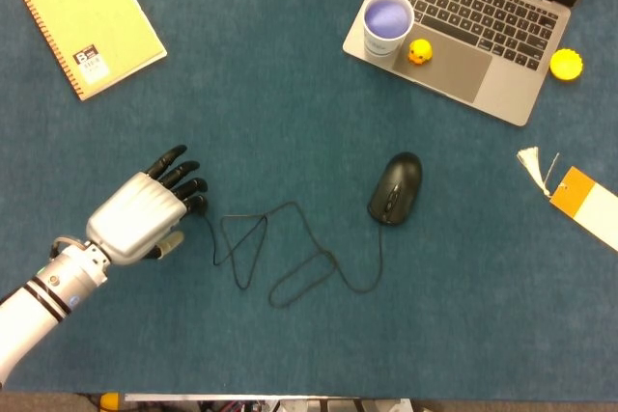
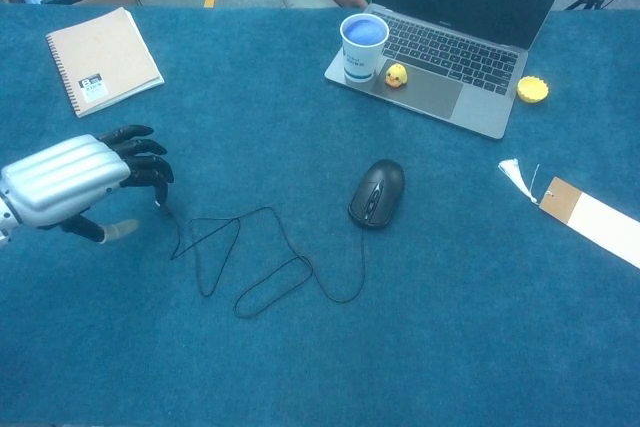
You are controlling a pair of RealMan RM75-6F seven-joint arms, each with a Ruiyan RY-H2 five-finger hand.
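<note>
My left hand hovers palm down over the blue table mat, fingers spread and holding nothing. Its dark fingertips lie over the free plug end of a thin black cable; whether they touch it I cannot tell. The cable runs in loose loops to a black mouse at mid-table. My right hand appears in neither view.
A yellow spiral notebook lies at the far left. An open laptop at the far right carries a paper cup and a small yellow duck. A yellow cap and a tasselled tag lie at the right edge.
</note>
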